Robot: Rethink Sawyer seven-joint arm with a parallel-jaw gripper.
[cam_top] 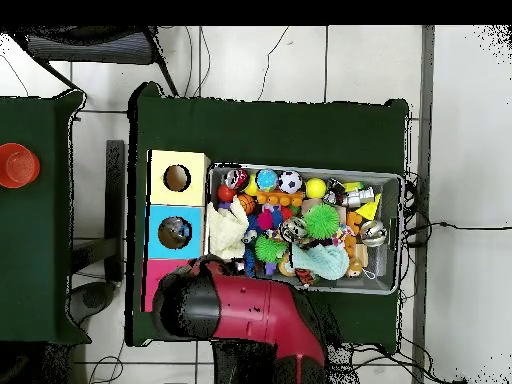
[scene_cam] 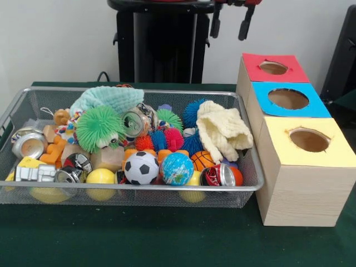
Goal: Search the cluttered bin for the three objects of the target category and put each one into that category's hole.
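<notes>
A wire mesh bin [scene_cam: 247, 167] holds a heap of mixed things. Among them are a soccer ball [scene_cam: 141, 168], a globe ball [scene_cam: 177, 168], a small basketball [scene_cam: 203, 160], a yellow ball [scene_cam: 100, 177], a red can [scene_cam: 219, 176], silver cans [scene_cam: 29, 143], a green spiky ball [scene_cam: 99, 128], a teal cloth [scene_cam: 105, 97] and a cream cloth [scene_cam: 222, 130]. To the bin's right stand three wooden boxes with holes, topped red [scene_cam: 273, 68], blue [scene_cam: 288, 99] and yellow [scene_cam: 308, 140]. My gripper [scene_cam: 230, 25] hangs high behind the bin, open and holding nothing.
In the overhead view the red arm [cam_top: 240, 310] covers most of the red box beside the bin [cam_top: 398, 235], while the yellow box [cam_top: 178, 178] and blue box [cam_top: 175, 232] show. A red round object [cam_top: 15, 165] sits on a separate table.
</notes>
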